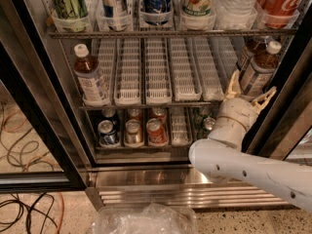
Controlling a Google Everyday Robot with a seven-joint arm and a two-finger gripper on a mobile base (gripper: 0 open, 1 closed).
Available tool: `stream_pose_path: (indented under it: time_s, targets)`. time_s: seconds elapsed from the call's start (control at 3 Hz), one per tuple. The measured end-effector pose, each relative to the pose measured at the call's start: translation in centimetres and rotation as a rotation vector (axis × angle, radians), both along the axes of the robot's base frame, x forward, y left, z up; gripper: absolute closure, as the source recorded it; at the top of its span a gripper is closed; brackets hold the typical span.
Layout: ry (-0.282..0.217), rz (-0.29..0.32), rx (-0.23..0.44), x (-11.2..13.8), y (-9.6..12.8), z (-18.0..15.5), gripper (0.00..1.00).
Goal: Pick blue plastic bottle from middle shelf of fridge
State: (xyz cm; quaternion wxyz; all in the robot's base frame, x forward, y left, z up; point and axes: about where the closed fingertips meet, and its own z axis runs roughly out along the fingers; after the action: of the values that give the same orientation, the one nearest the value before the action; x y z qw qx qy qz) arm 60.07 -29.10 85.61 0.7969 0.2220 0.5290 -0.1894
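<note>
Camera view: inside the open fridge [146,195], the blue plastic bottle [257,73] stands upright at the front right corner of the middle shelf [146,105], another brown bottle close behind it. The gripper [251,85], on its white arm [253,167], sits at that same corner, its pale fingers [233,84] spread wide to either side of the bottle's lower label (contact cannot be told). A matching bottle [91,79] stands at the shelf's front left corner. Drink cans [131,130] line the rack below.
</note>
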Motion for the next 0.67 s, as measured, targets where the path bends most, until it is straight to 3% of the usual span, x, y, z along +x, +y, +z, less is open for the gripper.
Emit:
stream_pose_path:
  time_s: [0.33, 0.67]
  targets:
    - [0.003, -0.002, 0.0, 0.06, -0.05, -0.08, 0.48]
    - [0.009, -0.002, -0.002, 0.16, -0.05, -0.28, 0.43]
